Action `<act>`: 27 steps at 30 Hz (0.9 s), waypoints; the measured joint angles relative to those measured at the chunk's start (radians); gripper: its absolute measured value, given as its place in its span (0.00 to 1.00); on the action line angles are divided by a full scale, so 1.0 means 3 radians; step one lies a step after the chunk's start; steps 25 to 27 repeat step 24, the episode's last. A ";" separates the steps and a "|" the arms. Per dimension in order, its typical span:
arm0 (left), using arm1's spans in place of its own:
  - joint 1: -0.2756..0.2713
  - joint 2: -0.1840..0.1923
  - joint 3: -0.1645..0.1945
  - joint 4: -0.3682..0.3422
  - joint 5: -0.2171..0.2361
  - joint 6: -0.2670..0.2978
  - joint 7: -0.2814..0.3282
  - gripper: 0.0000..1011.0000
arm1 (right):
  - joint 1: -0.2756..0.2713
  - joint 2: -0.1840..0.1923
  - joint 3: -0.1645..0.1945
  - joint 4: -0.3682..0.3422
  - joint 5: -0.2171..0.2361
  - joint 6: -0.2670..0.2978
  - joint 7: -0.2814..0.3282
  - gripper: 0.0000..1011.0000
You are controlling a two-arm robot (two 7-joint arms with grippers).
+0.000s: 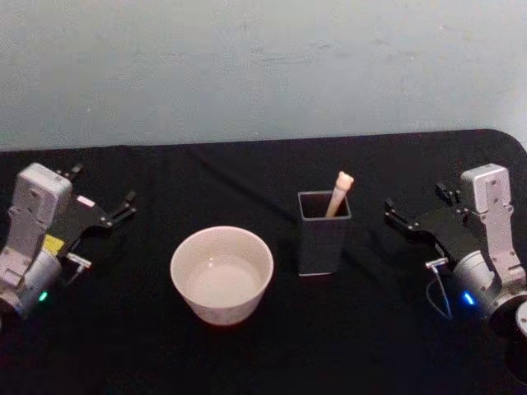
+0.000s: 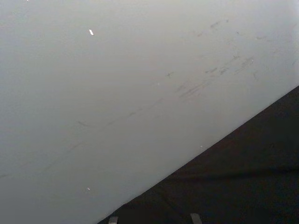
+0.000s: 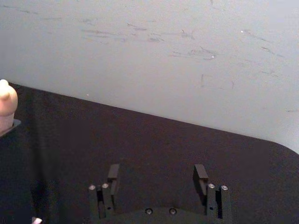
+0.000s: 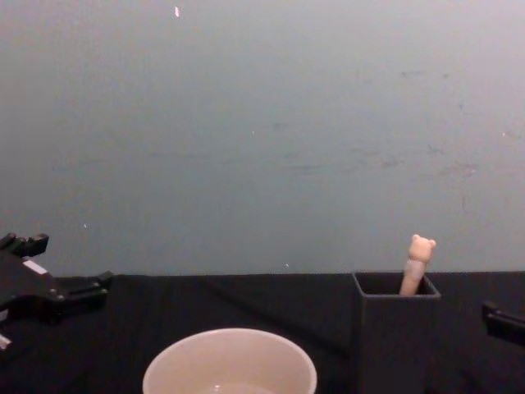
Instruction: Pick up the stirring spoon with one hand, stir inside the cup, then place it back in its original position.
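A black table (image 1: 263,346) holds a cream cup (image 1: 221,274) at centre. Just to its right, a dark grey holder (image 1: 323,234) contains the stirring spoon (image 1: 339,193). The left gripper (image 1: 123,206) and right gripper (image 1: 394,212), fingers spread and empty, rest at the sides.

Both arms ended in silver-grey blocky wrist housings joined to black gripper bodies. The left gripper (image 1: 123,206) carried a yellow label and a small white tag, with a green light low on its wrist. The right gripper (image 1: 394,212) had a blue light, a thin looping cable, and round silver screws beside its fingers (image 3: 201,173).
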 joint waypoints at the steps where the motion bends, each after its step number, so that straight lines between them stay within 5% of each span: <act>1: 0.0000 0.0000 0.0000 0.0000 0.0000 0.0000 0.0000 0.99 | 0.0000 0.0000 0.0000 -0.0001 0.0001 0.0000 0.0000 0.99; 27: 0.0000 0.0000 0.0000 0.0000 0.0000 0.0000 0.0000 0.99 | -0.0005 0.0004 0.0003 -0.0009 0.0010 -0.0005 -0.0005 0.99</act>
